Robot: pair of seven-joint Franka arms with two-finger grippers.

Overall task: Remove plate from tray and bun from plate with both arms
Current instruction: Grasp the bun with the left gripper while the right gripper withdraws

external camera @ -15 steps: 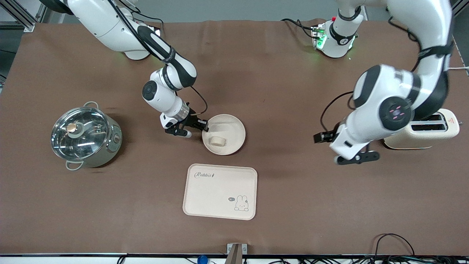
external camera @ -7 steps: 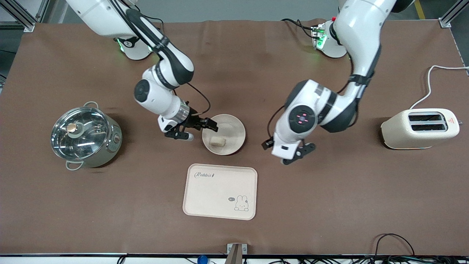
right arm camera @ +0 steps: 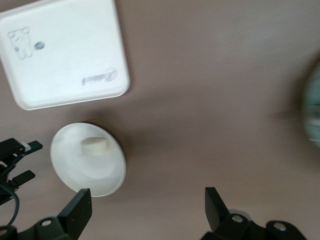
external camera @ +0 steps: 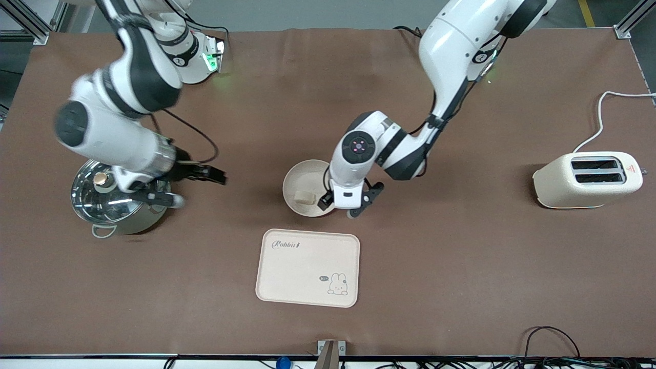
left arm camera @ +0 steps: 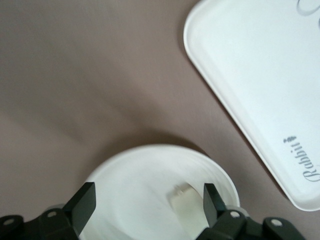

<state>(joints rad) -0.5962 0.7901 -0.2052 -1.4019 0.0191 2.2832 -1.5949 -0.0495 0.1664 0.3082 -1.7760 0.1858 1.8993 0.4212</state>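
Note:
The round cream plate [external camera: 306, 177] sits mid-table, farther from the front camera than the tray. The small pale bun [external camera: 304, 196] lies in it, on its nearer part. My left gripper [external camera: 347, 204] is open and hangs low over the plate's edge toward the left arm's end. In the left wrist view its open gripper [left arm camera: 148, 206] spans the plate [left arm camera: 125, 167], with the bun [left arm camera: 186, 209] close to one finger. My right gripper [external camera: 190, 187] is open and empty, beside the pot. The right wrist view shows this gripper [right arm camera: 145, 207] over bare cloth, with the plate [right arm camera: 100, 176] and bun [right arm camera: 94, 146] farther off.
A rectangular cream tray [external camera: 307, 267] with a rabbit drawing lies nearer to the front camera than the plate. A steel pot with a glass lid [external camera: 110, 197] stands toward the right arm's end. A cream toaster [external camera: 589, 179] with a white cord stands toward the left arm's end.
My right gripper pulled away from the plate's edge toward the pot. My left arm swung from beside the toaster to the plate. Plate and bun stayed put.

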